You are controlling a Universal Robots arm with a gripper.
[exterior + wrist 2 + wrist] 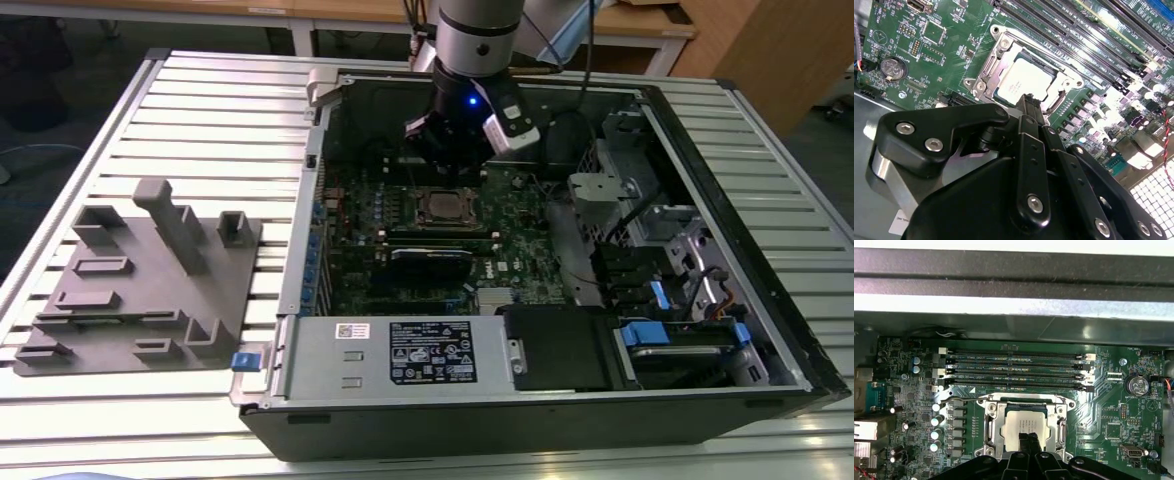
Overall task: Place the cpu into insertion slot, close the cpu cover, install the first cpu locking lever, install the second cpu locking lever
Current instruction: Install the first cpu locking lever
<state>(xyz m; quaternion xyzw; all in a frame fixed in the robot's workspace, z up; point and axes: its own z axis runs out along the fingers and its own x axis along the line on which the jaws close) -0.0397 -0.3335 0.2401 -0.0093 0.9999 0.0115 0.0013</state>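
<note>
Inside insertion slot (989, 430), cpu (1024, 421) is seen seated flat; just over cpu's edge, gripper (1028, 439) is held with fingers pressed together, nothing gripped between them.

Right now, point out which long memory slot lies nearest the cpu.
The memory slot lying right alongside the cpu; the other three lie beyond it, toward the case wall.
</note>
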